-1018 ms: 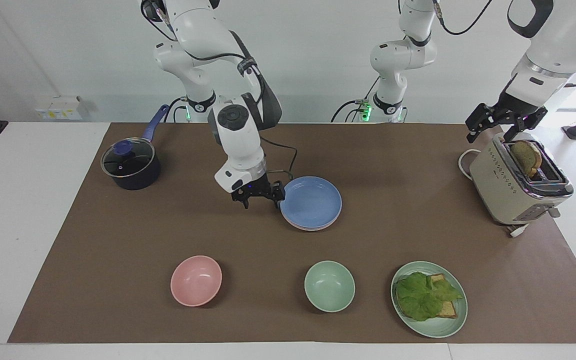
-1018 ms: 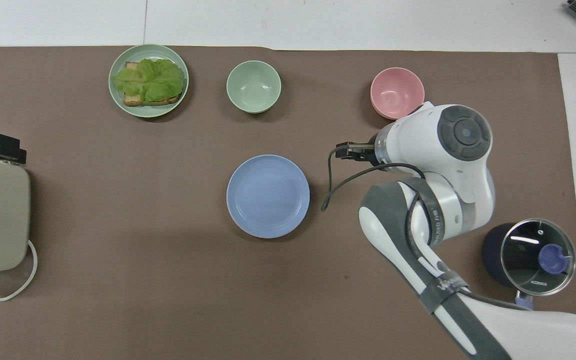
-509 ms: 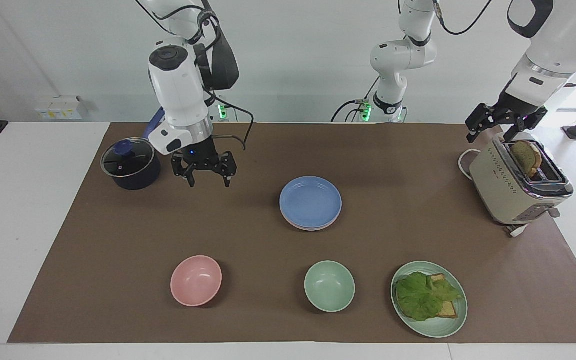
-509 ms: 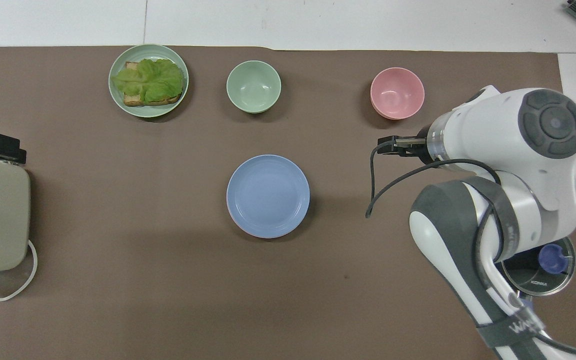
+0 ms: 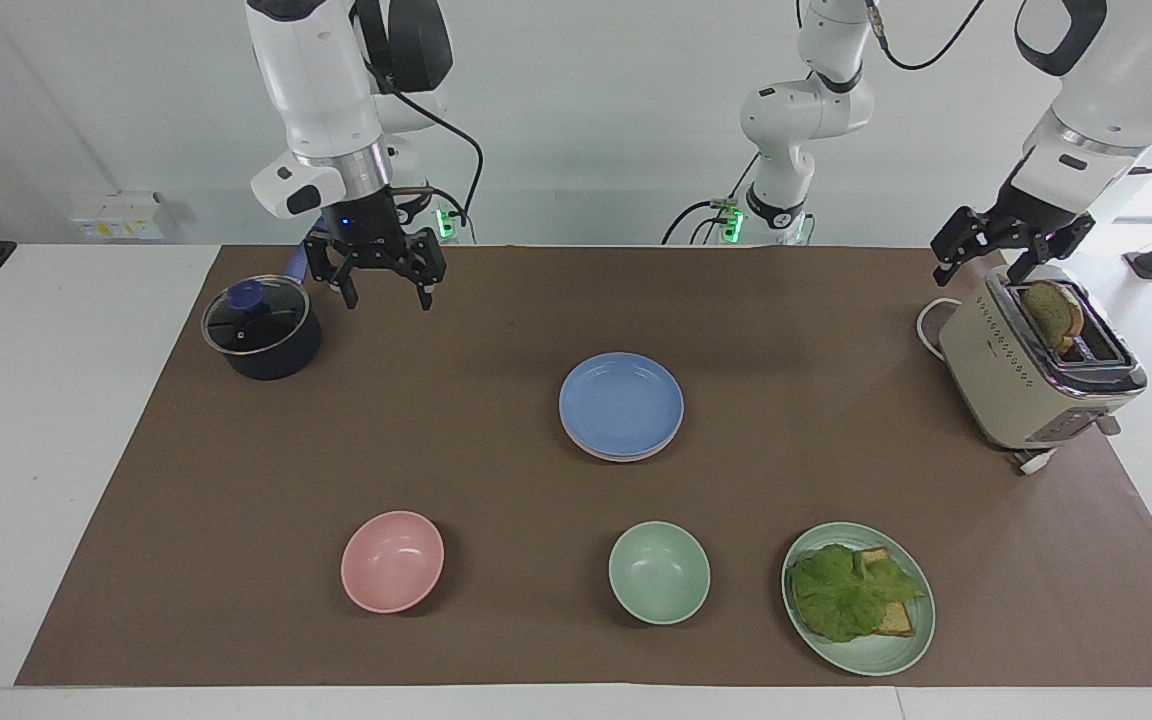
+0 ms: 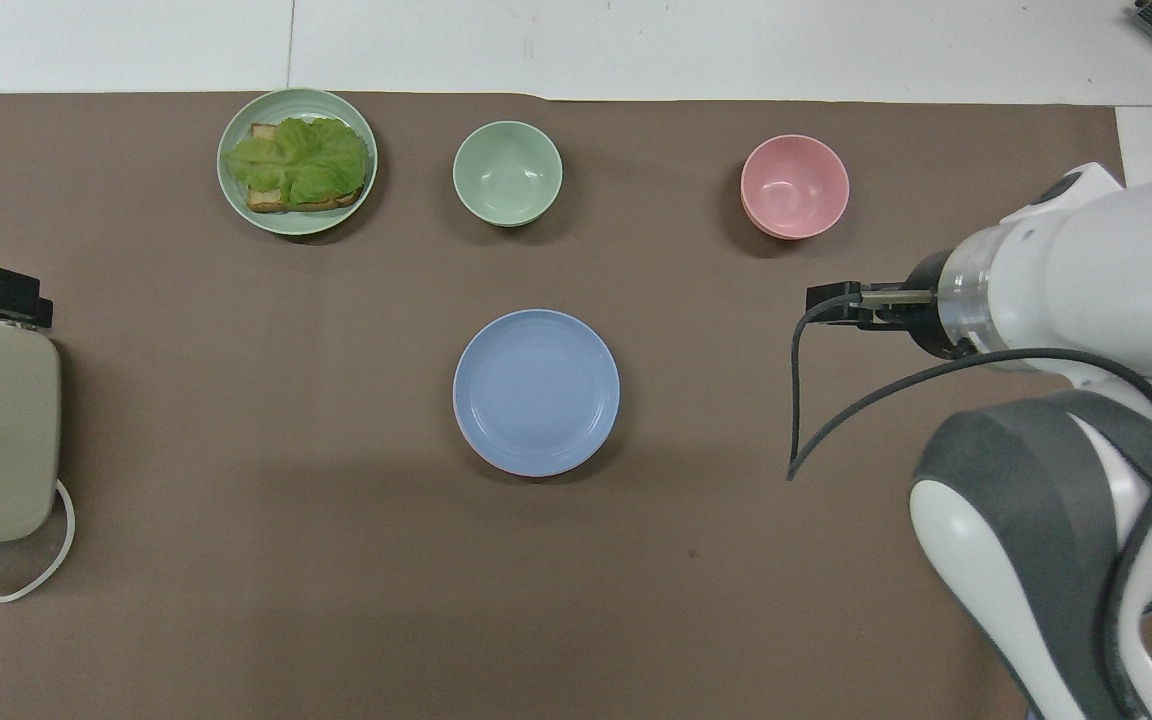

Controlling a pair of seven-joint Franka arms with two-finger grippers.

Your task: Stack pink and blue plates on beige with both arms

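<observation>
We read the facing view from its left side across.

- Dark blue saucepan with a glass lid sits near the mat's corner at the right arm's end, close to the robots. No part in the task, so we judge it parked out of the working area.
- Right gripper, black, two-fingered, hangs in the air over the brown mat just beside the saucepan, fingers spread and holding nothing. Raised and empty, it looks to us like an arm clear of the stack, its part done.
- Small, deep pink bowl rests near the mat's edge farthest from the robots. Not one of the plates to stack.
- Round, shallow cornflower-blue plate lies at the mat's centre, on top of a stack. A thin pale pink rim shows beneath it; we take that for the pink plate. The beige plate cannot be made out under them. Rims line up closely, so the pile sits flat.
- Mint-green bowl and mint-green plate with lettuce on toast stand along the same edge as the pink bowl.
- Left gripper hovers just above the cream toaster with bread in its slot, at the left arm's end. Fingers apart, nothing held; it waits.

We judge the stacking complete, or nearly so.
</observation>
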